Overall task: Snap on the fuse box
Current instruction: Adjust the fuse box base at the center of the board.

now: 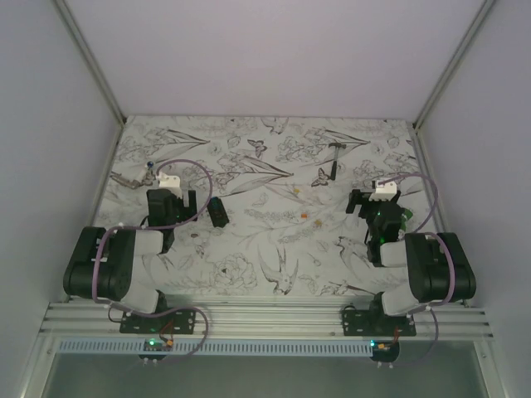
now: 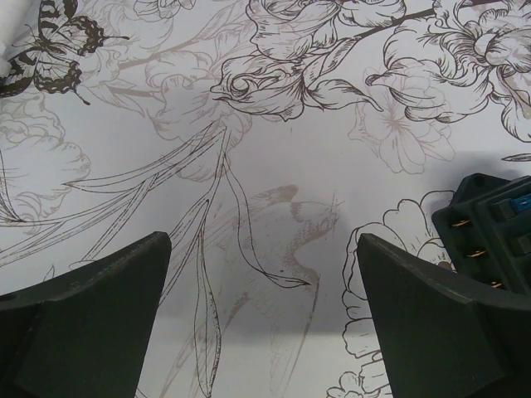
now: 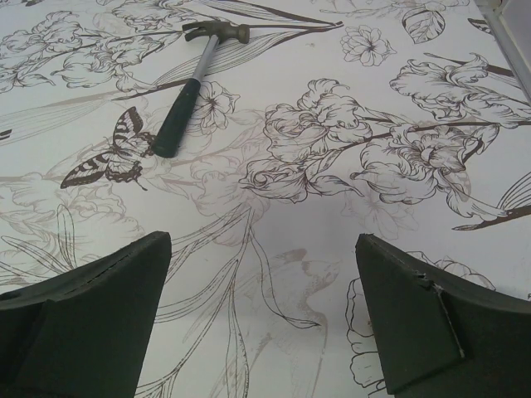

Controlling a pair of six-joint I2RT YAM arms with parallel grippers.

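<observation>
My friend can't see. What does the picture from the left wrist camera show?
The left gripper's two dark fingers stand wide apart at the bottom, holding nothing, above a white table cover printed with flowers and a butterfly. A black rectangular plastic fuse box with blue and brass bits peeks in at the right edge, beside one finger.

Fuse box (image 1: pixel 218 211): a small, black, rectangular plastic body. It lies unheld on the table (image 1: pixel 274 157), left of centre, its long axis running roughly away from the arm bases with a slight tilt. It sits just beside the left gripper (image 1: pixel 172 199), on that gripper's right and outside the fingers; contact with the nearer finger cannot be told. The left wrist view shows only one end at the right edge: a dark face with a blue insert and small brass-orange contacts.
</observation>
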